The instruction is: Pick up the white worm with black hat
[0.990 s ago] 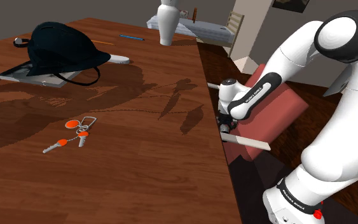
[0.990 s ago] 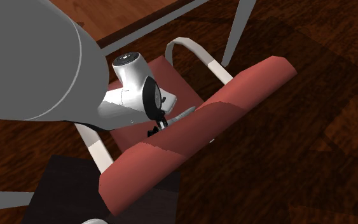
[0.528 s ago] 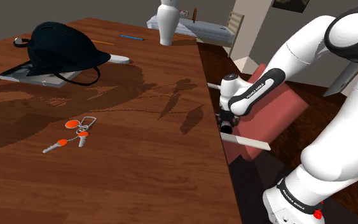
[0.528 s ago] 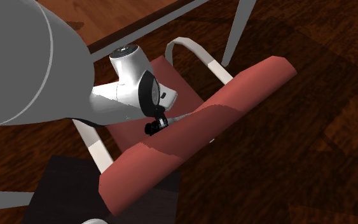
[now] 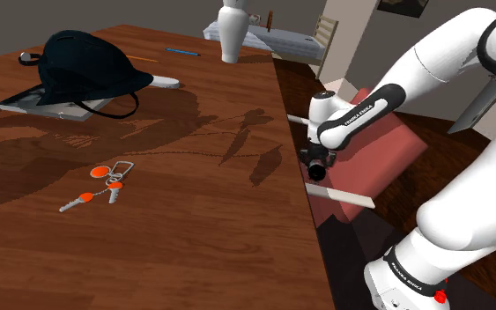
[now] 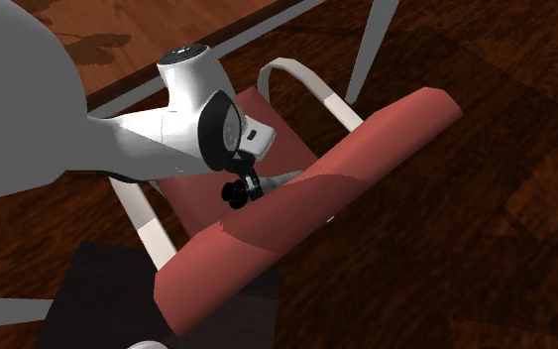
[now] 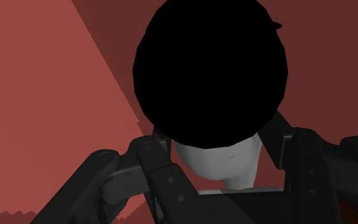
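Wooden table (image 5: 149,229) just beside the claw, on its far side from the stand. White arm (image 5: 431,70) arches high from the stand, forearm sloping down, wrist bent so the hand points down. Red chair (image 6: 366,149) with white frame directly below the claw, seat cushion under it. Claw (image 5: 315,161) hangs above the seat, just off the table edge, fingers (image 7: 155,165) clamped on the white worm (image 7: 219,159). Worm body sits between the fingers, its black hat (image 7: 209,70) sticking out at the side of the fingers, facing the wrist camera.
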`<move>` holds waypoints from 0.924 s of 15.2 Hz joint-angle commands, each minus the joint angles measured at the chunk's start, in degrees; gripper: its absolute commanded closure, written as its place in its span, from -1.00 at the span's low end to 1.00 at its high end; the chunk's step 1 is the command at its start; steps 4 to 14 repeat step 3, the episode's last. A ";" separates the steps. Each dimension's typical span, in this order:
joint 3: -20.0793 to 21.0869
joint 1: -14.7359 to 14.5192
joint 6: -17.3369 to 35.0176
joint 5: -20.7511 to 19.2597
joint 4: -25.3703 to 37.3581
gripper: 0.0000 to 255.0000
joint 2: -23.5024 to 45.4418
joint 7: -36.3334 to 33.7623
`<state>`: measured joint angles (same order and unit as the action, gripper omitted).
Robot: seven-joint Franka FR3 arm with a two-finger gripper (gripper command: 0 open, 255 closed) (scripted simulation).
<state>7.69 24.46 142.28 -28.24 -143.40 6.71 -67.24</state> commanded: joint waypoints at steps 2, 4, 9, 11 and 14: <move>0.20 0.11 -1.22 1.18 -0.13 1.00 -1.59 1.24; 0.20 0.11 -1.22 1.18 -0.14 1.00 -1.59 1.25; 0.20 0.11 -1.22 1.18 -0.14 1.00 -1.59 1.25; 0.20 0.11 -1.22 1.18 -0.14 1.00 -1.59 1.25; 0.20 0.11 -1.22 1.18 -0.14 1.00 -1.59 1.25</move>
